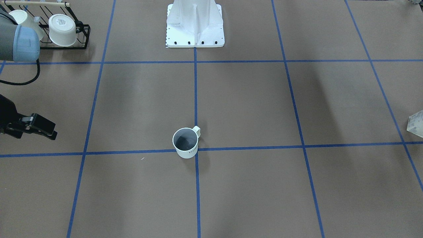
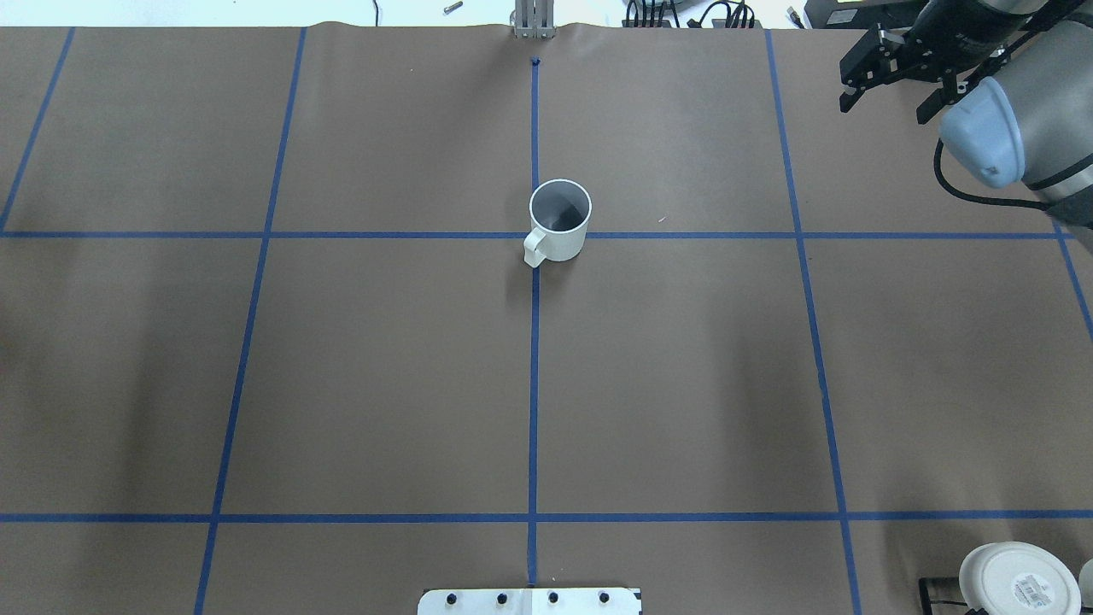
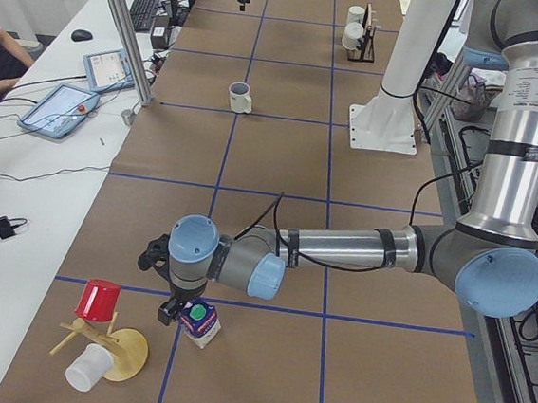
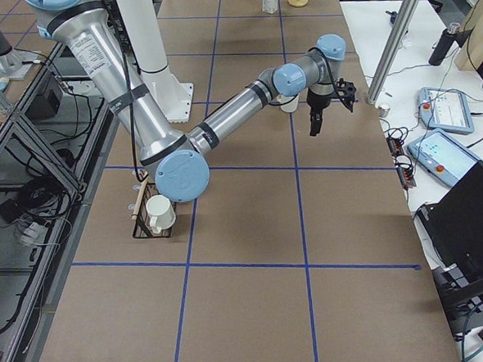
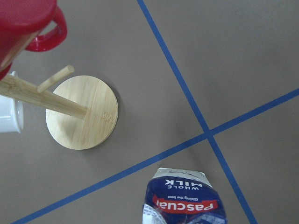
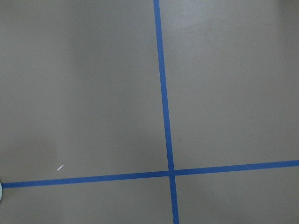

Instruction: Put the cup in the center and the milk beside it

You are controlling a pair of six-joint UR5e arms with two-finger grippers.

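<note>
Showing "Pascual" and "WHOLE MILK": milk (image 5: 183, 201)

The cup (image 2: 559, 220) stands on the surface (image 2: 384, 359) where two tape lines (image 2: 534, 384) cross, straight out from the robot's base (image 1: 195, 29). Well to the cup's left, at the surface's end, stands the milk (image 3: 200, 322), a mug tree (image 3: 112, 344) just beside it, the left gripper (image 3: 171, 311) close over it. Well to the cup's right, a wire rack (image 1: 86, 33) sits nearer the base; the right gripper (image 2: 886, 96) hangs farther out.
</note>
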